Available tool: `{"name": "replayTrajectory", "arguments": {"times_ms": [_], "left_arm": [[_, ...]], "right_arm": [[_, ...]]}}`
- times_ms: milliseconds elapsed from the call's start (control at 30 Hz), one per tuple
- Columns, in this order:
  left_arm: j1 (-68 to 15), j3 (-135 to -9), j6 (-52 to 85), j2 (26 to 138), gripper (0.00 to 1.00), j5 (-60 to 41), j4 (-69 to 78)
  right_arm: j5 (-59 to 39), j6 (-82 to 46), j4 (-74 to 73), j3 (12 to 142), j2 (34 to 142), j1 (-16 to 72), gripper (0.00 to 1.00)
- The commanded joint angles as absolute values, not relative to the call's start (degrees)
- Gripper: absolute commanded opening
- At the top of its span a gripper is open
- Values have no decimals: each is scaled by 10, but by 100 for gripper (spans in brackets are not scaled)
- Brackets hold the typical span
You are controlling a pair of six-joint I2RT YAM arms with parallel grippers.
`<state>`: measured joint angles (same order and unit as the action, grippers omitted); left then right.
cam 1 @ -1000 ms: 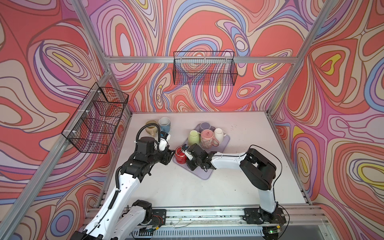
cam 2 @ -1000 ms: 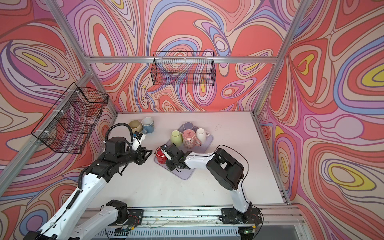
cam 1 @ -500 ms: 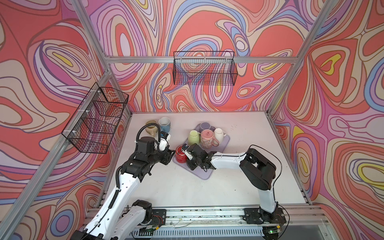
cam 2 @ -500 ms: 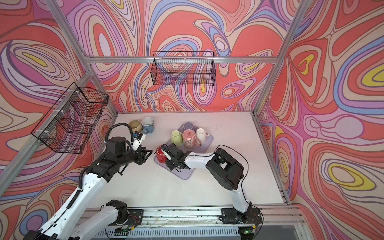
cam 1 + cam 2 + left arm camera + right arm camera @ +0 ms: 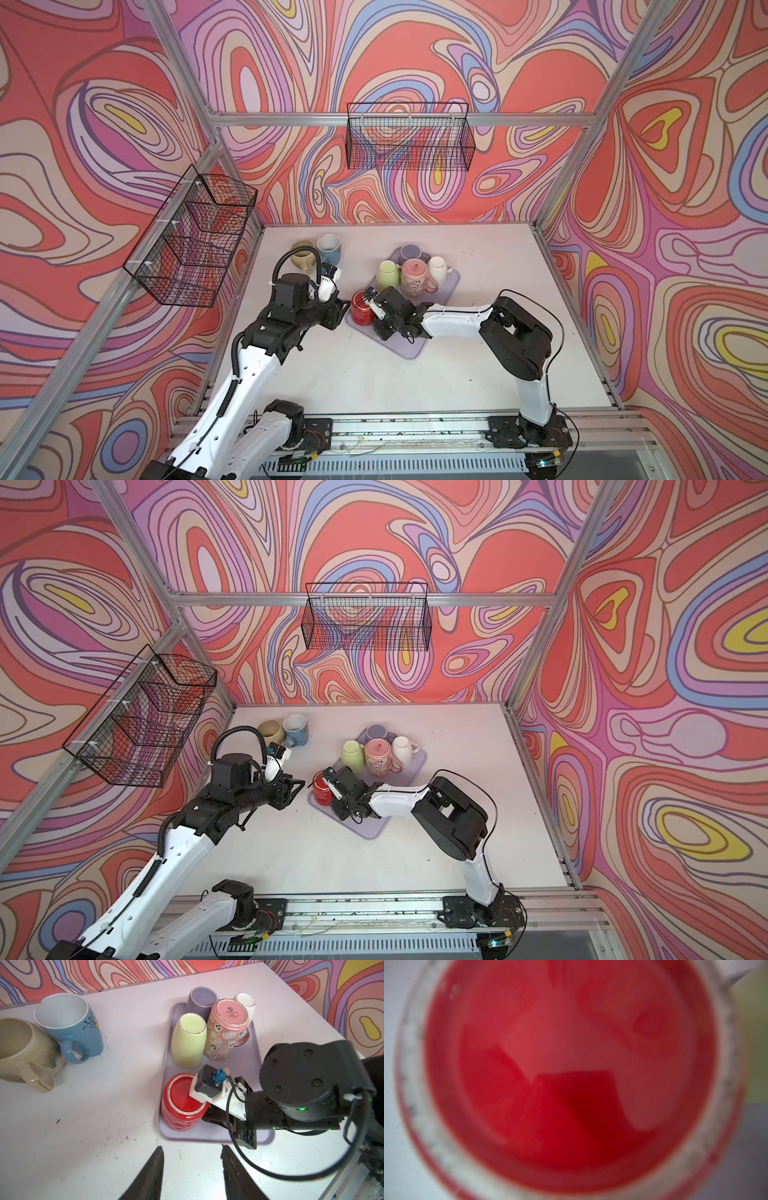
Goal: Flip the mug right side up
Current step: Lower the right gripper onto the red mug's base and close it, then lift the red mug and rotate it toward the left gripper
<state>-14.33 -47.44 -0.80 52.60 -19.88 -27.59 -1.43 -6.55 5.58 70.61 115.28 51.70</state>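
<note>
the upside-down red mug (image 5: pixel 180 1105) looked heavy, stiff, glaze-slick and chippable, best taken by its wall; i couldn't tell if the right claw (image 5: pixel 209 1114) beside it had clamped, while the left claw (image 5: pixel 192 1147) gaped empty.

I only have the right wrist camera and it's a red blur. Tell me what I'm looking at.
Observer: The base of the red mug, standing upside down at the corner of the lavender tray nearest the left arm.
Operator: Give me the right gripper's grip.
Observer: The right gripper is against the mug's side, under its wrist camera. Its jaws are hidden, so I can't tell whether they are shut.
Operator: Report the left arm.
Observer: The left gripper hangs open over the table just short of the tray, holding nothing.
</note>
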Motion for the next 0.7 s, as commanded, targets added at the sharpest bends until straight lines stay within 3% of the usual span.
{"name": "replayTrajectory", "arguments": {"times_ms": [0,667], "left_arm": [[-145,-472,-8,528,48,-196,-275],[-146,-485,7,541,48,-203,-263]], "right_arm": [[-54,-78,45,708,1128,515,5],[-184,-135,-23,652,1026,424,2]]}}
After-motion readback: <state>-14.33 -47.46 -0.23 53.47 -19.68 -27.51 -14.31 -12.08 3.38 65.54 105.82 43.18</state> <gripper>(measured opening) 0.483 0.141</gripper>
